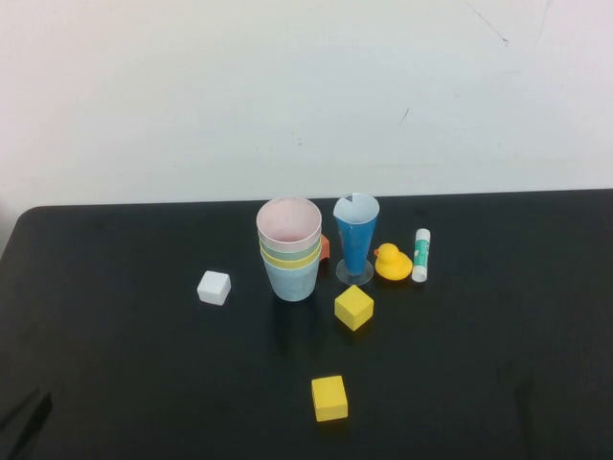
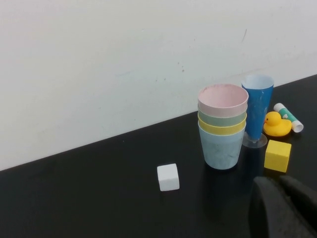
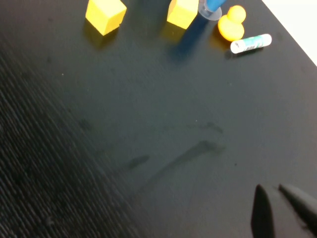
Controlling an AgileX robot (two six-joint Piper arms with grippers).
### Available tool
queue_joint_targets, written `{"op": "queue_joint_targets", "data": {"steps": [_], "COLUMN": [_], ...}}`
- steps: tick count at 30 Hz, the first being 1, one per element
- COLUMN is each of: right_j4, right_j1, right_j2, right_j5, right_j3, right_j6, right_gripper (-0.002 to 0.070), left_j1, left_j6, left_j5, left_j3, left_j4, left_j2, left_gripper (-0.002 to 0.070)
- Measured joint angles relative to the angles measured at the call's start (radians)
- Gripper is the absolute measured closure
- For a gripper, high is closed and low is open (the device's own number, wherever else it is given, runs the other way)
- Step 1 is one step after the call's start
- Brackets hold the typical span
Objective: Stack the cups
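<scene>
We are seeing cups (image 1: pixel 290 249) fully nested; keeping left gripper (image 2: pixel 285 208) and right gripper (image 3: pixel 280 208) back; finger state of both: closed, empty.

Matte black table (image 1: pixel 115 364) against a plain white wall (image 1: pixel 192 96), faintly scuffed, under even light.

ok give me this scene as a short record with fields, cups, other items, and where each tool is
cups: pink cup on top, green, yellow, then blue cup at bottom, one nested stack
beside stack: blue cone glass, duck, glue stick
blocks: white block, two yellow blocks
left tool: high, apart from stack
right tool: over bare table
</scene>
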Motion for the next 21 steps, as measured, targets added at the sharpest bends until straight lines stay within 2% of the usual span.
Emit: {"op": "queue_joint_targets", "data": {"steps": [10, 18, 21], "right_j4": [0.000, 0.000, 0.000], "right_j1": [0.000, 0.000, 0.000], "right_j2": [0.000, 0.000, 0.000], "right_j5": [0.000, 0.000, 0.000], "right_j3": [0.000, 0.000, 0.000], "right_j6": [0.000, 0.000, 0.000], "right_gripper": [0.0671, 0.0671, 0.0671], "left_j1": [0.011, 0.176, 0.216], "left_j6": [-0.002, -0.096, -0.162], "left_j5": [-0.003, -0.003, 0.005], "left_j3": [0.023, 0.150, 0.194], "left_j4": [0.008, 0.073, 0.096], "left_j2": [-0.032, -0.222, -0.232], "left_gripper": [0.0674, 0.0675, 0.0675]}}
